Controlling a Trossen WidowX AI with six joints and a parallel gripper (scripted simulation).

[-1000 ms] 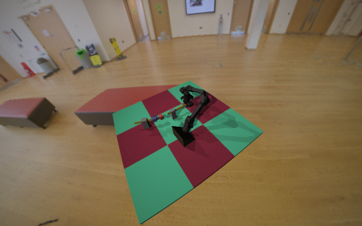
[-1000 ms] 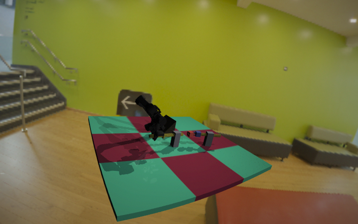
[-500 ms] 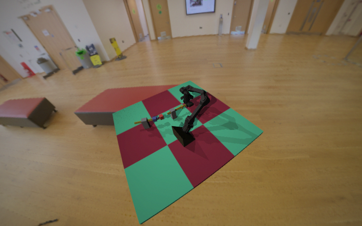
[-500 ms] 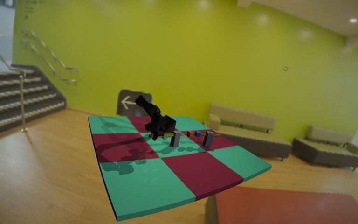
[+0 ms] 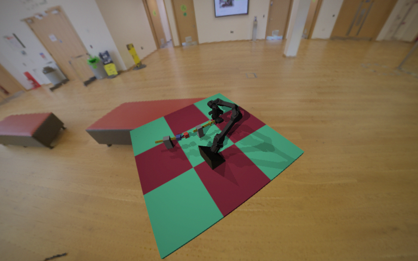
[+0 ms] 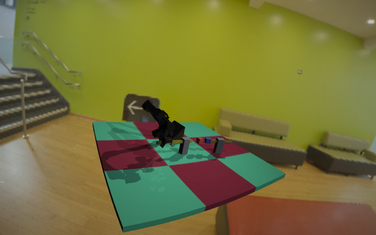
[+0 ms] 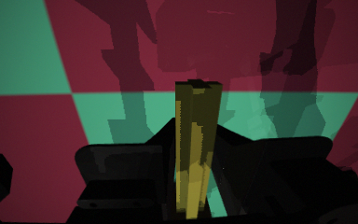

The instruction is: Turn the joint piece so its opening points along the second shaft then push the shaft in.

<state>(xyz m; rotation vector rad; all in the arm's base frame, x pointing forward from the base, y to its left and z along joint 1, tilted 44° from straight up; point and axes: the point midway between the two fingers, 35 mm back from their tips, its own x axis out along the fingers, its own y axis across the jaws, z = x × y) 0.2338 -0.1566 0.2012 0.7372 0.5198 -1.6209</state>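
Observation:
Two grey blocks stand on the checkered mat. The left block carries the fixed yellow shaft with a blue hinge part and the red joint piece on its end. The right block carries the sliding yellow shaft. My gripper is shut on the far end of this sliding shaft. In the wrist view the yellow shaft runs up between my dark fingers. In the exterior view my gripper holds the shaft left of its block; the red joint piece sits just beyond.
My arm's black base stands on the mat near the blocks. A low red bench lies behind the mat and a second one further left.

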